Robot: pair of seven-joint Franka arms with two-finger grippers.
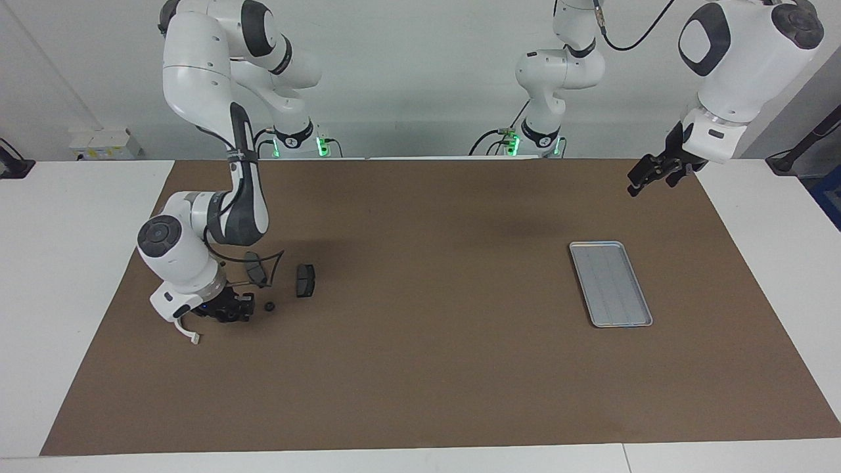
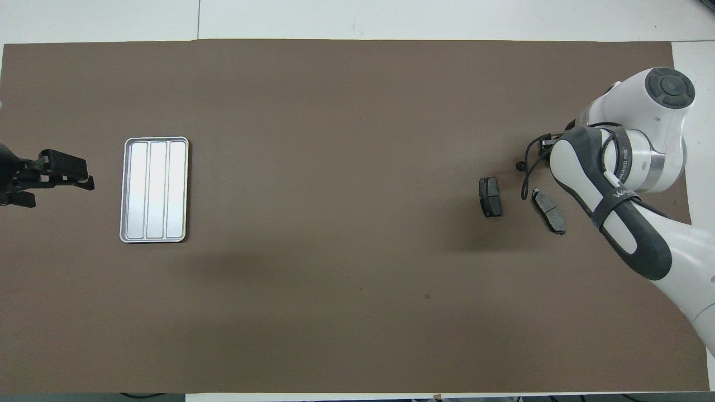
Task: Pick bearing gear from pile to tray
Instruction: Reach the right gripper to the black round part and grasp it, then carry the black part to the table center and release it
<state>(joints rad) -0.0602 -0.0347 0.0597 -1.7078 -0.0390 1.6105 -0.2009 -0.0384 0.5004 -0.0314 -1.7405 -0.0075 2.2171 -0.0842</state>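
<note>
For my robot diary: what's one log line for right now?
right gripper: down at pile | left gripper: open, waiting | tray: empty

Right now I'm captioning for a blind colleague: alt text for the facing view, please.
The right arm's end effector is down among small dark parts on brown paper, beside a white half-ring bracket. The flat silver-grey metal tray lies empty; the left end effector waits open.
</note>
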